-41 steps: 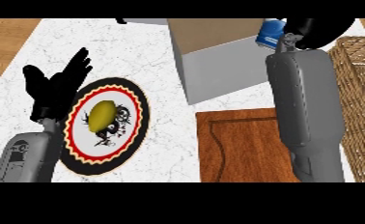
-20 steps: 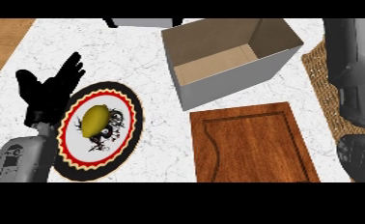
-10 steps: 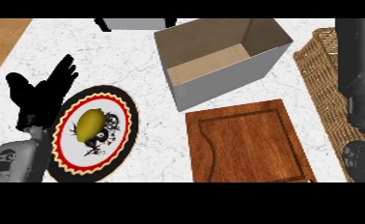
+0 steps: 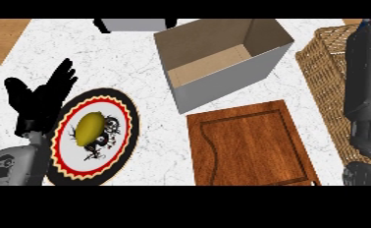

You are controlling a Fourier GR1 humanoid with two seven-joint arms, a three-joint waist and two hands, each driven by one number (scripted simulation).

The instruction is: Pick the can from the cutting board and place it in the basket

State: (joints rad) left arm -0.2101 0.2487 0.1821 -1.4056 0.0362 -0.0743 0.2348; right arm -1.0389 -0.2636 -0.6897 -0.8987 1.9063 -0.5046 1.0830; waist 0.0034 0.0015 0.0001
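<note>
The wooden cutting board (image 4: 250, 146) lies at the lower middle with nothing on it. No can shows anywhere in view. A wicker basket (image 4: 325, 74) stands at the right edge, and my right forearm (image 4: 359, 89) runs up over it to the top of the view; the right hand itself is out of sight. My left hand (image 4: 39, 99) rests open at the left, fingers up, beside the plate.
An open cardboard box (image 4: 217, 60) stands behind the cutting board, left of the basket. A round plate (image 4: 65, 165) with a red and black rim holds a yellow fruit (image 4: 91, 126). A grey object (image 4: 134, 24) sits at the counter's far edge.
My right arm has swung rightwards, from above the box to over the basket. The blue can seen in the right hand two seconds ago has left the view. The left hand stays put.
</note>
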